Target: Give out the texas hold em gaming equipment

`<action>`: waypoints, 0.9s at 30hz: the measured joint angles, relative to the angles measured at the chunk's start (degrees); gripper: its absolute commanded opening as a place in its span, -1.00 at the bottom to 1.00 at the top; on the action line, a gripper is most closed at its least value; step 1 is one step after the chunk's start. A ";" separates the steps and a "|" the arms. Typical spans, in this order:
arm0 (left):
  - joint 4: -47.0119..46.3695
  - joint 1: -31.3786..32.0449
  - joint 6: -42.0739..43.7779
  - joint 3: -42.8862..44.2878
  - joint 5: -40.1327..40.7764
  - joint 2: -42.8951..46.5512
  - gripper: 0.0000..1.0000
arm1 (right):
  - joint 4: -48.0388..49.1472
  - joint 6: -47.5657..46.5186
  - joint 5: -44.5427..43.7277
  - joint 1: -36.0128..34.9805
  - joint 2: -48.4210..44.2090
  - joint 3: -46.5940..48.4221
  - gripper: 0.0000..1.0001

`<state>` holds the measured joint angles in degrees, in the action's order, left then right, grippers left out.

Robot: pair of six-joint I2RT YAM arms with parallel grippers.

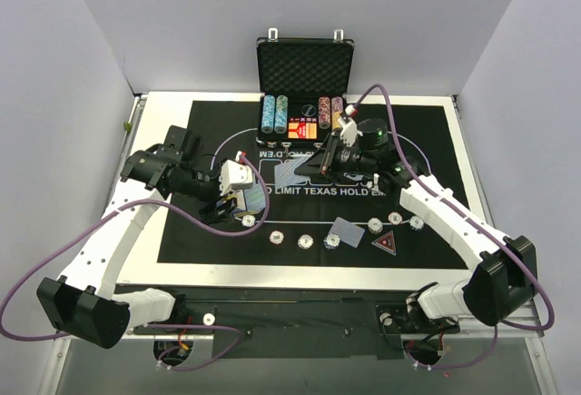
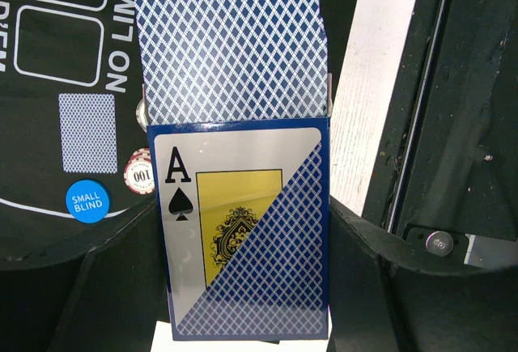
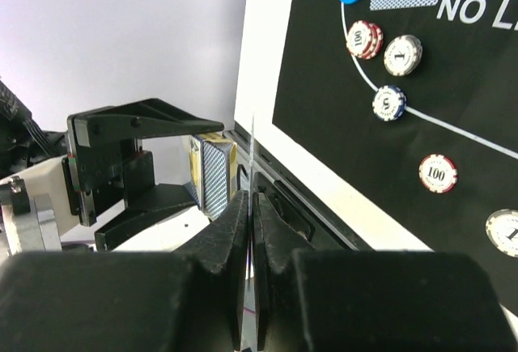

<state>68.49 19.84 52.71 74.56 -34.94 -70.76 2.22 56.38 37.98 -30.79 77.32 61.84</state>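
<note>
Pinching one card [image 3: 252, 158] edge-on, the right jaws face the left jaws, which clamp the deck [image 2: 243, 231].

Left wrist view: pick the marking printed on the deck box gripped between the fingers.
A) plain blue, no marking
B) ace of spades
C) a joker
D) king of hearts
B: the deck box clamped in the left gripper shows a large A above a black spade.
</note>
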 measured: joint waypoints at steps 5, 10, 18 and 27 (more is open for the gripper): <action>0.00 0.00 0.00 0.00 0.00 0.22 -1.00 | 0.31 -0.26 0.72 1.20 1.55 2.19 -1.00; 0.00 0.00 0.00 0.00 -0.02 0.26 -1.00 | 3.72 0.00 1.27 0.98 9.75 5.97 -1.00; 0.02 0.00 0.00 0.00 -0.07 0.35 -1.00 | 5.38 -1.25 -1.11 -3.48 33.75 19.52 -1.00; 0.07 0.00 0.02 0.00 -0.07 0.48 -1.00 | 4.90 -2.27 -4.50 -6.64 53.46 35.26 -1.00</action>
<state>68.55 19.84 52.73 74.56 -35.00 -70.28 7.11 54.11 33.47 -37.43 130.78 97.10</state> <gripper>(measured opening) 0.746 0.003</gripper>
